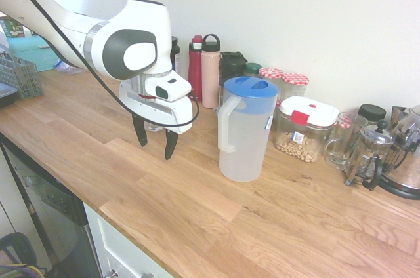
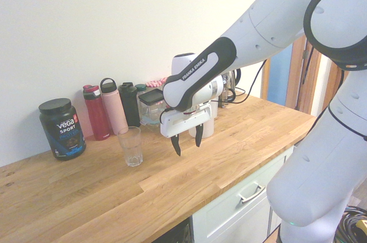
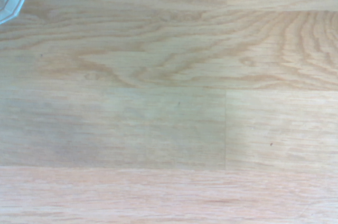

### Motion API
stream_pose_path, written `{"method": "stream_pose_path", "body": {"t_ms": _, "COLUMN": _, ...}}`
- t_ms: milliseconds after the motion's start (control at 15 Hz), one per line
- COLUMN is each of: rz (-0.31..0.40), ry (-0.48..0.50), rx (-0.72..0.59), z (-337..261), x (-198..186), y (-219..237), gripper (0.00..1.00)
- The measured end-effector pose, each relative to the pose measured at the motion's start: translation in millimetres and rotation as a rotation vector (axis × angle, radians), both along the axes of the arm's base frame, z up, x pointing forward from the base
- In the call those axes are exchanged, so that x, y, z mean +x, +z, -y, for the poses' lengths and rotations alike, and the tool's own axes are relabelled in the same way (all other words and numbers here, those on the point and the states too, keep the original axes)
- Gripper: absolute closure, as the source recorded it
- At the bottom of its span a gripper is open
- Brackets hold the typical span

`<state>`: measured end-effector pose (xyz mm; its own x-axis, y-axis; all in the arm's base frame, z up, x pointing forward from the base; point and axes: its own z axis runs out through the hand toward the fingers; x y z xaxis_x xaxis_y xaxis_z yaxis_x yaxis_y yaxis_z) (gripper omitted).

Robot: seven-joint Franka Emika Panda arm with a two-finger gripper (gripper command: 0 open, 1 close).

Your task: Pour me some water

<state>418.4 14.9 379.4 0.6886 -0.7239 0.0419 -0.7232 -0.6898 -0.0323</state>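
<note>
Above the wooden tabletop [image 1: 197, 225], my pincer [image 1: 153, 149] hung with its two dark tips pointing down, spread apart and holding nothing. Near it stood the frosted plastic jug [image 1: 244, 135], upright, with its blue lid [image 1: 251, 88] on and its handle [image 1: 225, 126] turned toward the pincer's side. I could not make out the level of the water inside. From the second exterior view I saw an empty drinking glass [image 2: 132, 148] upright near the black Vega Sport tub [image 2: 62, 131]. Behind, along the wall, I saw a red bottle [image 2: 96, 114] and a pink bottle [image 2: 114, 108]. Just beside the jug sat a clear container [image 1: 303, 130] of small tan pieces, its lid white and red.
</note>
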Motion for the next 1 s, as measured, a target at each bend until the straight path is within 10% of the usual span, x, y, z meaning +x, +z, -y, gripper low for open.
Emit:
{"method": "stream_pose_path", "body": {"t_ms": 267, "rz": -0.012, "ry": -0.008, "rx": -0.001, "z": 3, "x": 2, "y": 15, "gripper": 0.00}}
{"method": "stream_pose_path", "body": {"t_ms": 1000, "rz": 0.043, "ry": -0.025, "rx": -0.034, "z": 102, "x": -24, "y": 226, "gripper": 0.00}}
